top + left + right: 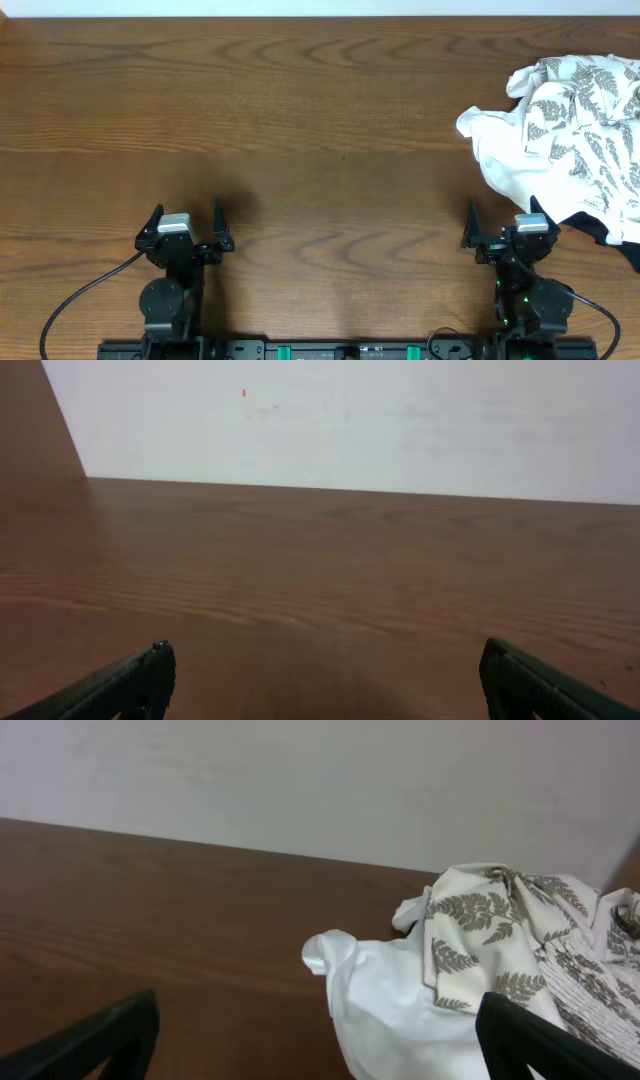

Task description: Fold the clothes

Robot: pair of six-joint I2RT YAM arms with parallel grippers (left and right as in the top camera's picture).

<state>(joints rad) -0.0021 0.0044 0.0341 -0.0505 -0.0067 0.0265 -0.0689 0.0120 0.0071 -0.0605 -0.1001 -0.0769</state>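
The clothes (585, 120) lie crumpled at the table's right edge: white fabric printed with grey-green fern leaves, also in the right wrist view (520, 935). Plain white fabric (497, 150) spreads from the heap's left side; I cannot tell whether it is a separate piece. My right gripper (504, 207) stands open at the front right, its right fingertip just short of the heap's near edge. In the right wrist view the gripper (320, 1010) holds nothing, and the white fabric (400, 1010) lies ahead between its fingers. My left gripper (188, 210) is open over bare wood at the front left (325, 660), far from the clothes.
The wooden table (320, 120) runs wide between the arms and back to a pale wall (350, 420). A dark strip of fabric (605, 234) shows under the heap's near right edge. Both arm bases sit on a rail (350, 350) at the front edge.
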